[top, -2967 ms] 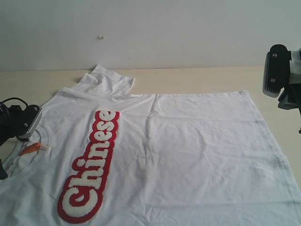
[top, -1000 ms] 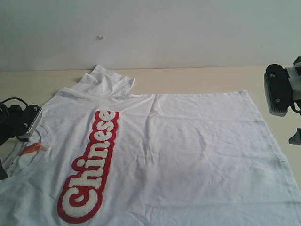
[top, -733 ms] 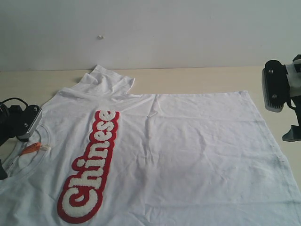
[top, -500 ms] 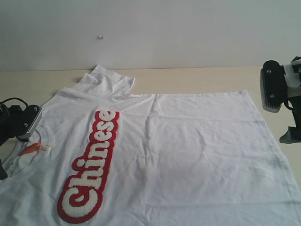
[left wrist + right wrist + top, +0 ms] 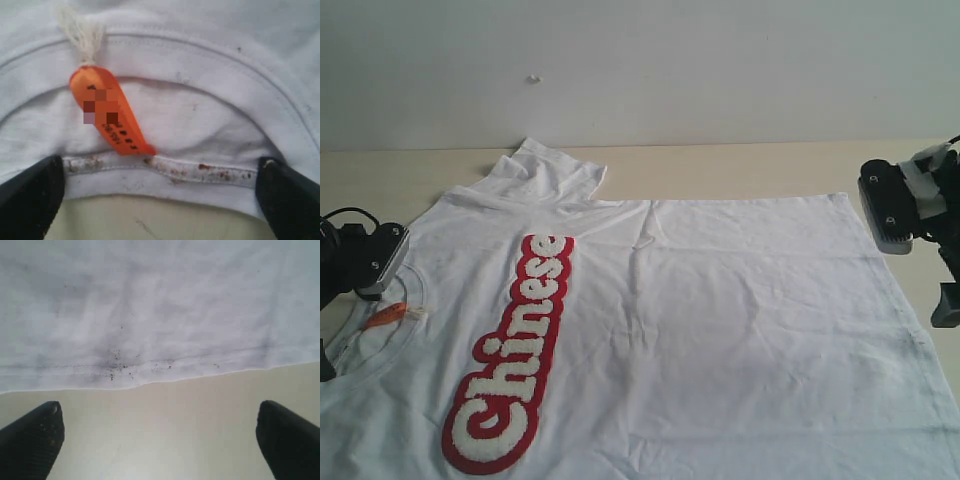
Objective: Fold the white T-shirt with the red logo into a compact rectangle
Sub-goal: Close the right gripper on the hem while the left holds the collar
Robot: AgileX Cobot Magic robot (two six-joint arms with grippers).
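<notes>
The white T-shirt point(image 5: 720, 320) lies spread flat on the table, collar to the left and hem to the right. Its red logo point(image 5: 515, 350) reads "Chinese" along the left part. My left gripper point(image 5: 160, 200) hovers open at the ribbed collar point(image 5: 200, 65), its fingers wide apart either side of the collar's edge, close to the orange neck tag point(image 5: 110, 117). My right gripper point(image 5: 160, 435) is open above bare table, just outside the shirt's hem point(image 5: 150, 365). In the exterior view it hangs at the right edge point(image 5: 942, 290), beside the hem.
One sleeve point(image 5: 545, 170) is bunched up at the shirt's far left corner. The pale wooden table point(image 5: 740, 165) runs behind the shirt up to a white wall. The shirt's near part runs out of the exterior view.
The right arm has come down and moved left, closer to the shirt's hem. The left arm and the shirt have stayed where they were.
</notes>
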